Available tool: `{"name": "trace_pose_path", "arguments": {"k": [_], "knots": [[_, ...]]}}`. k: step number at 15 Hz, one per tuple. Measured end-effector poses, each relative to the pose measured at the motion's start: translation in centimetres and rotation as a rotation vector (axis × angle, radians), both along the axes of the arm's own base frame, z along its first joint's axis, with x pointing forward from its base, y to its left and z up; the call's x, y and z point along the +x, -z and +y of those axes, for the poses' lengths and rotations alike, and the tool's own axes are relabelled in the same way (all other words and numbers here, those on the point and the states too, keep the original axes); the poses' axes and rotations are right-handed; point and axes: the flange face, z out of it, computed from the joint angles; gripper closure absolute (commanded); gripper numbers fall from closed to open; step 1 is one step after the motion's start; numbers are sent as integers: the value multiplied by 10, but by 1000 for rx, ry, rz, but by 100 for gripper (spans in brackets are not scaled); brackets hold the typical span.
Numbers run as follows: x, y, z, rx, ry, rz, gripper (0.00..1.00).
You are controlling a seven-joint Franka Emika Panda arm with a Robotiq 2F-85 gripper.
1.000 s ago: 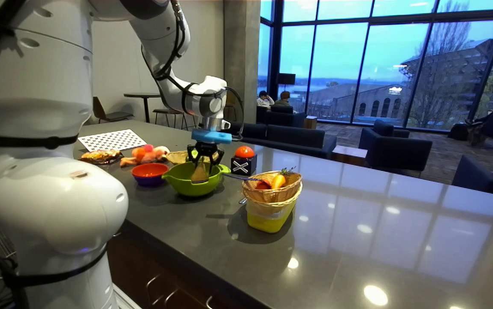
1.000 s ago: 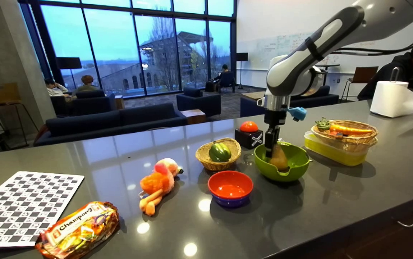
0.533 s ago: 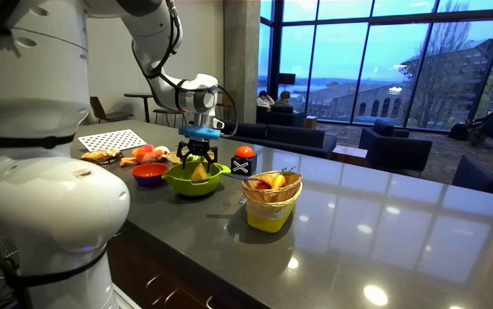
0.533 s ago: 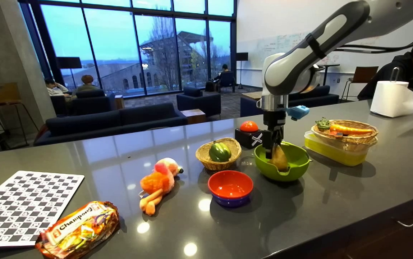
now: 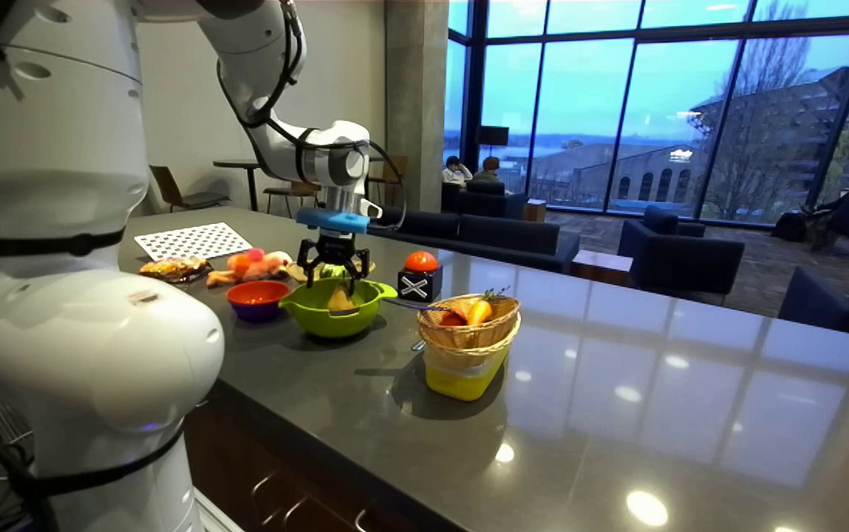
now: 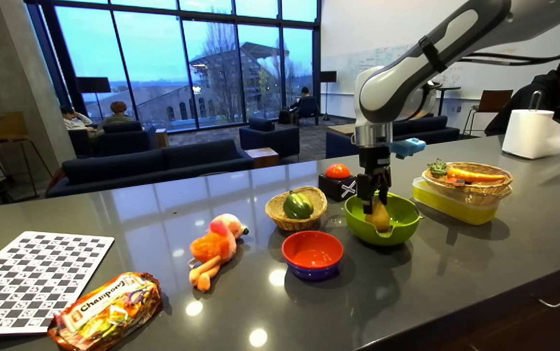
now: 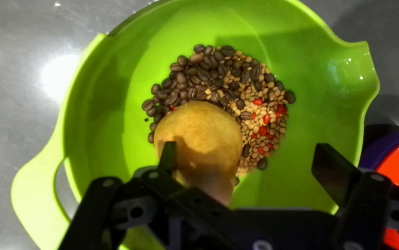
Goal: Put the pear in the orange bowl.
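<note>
My hand is spread wide apart and isn't squeezing anything. The pear sits in the green bowl, fat end down and thin end up, with dark beans and tiny tan seeds right by it. I guess it's firm, not too heavy, and a bit slippery, because its yellow-brown skin looks smooth. A hard squeeze might bruise it. I'd grab it around the fat part, since the thin part could slide out. The orange bowl, purple underneath, is near the green one; both are round and look like shiny plastic.
</note>
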Motion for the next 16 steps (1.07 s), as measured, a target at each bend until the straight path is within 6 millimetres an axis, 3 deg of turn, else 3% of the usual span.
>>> {"name": "trace_pose_path", "arguments": {"k": [7, 9, 16], "knots": [[-1, 1, -3, -2, 6, 3, 0], [0, 1, -4, -2, 5, 2, 27], [4, 0, -9, 7, -7, -14, 80]]}}
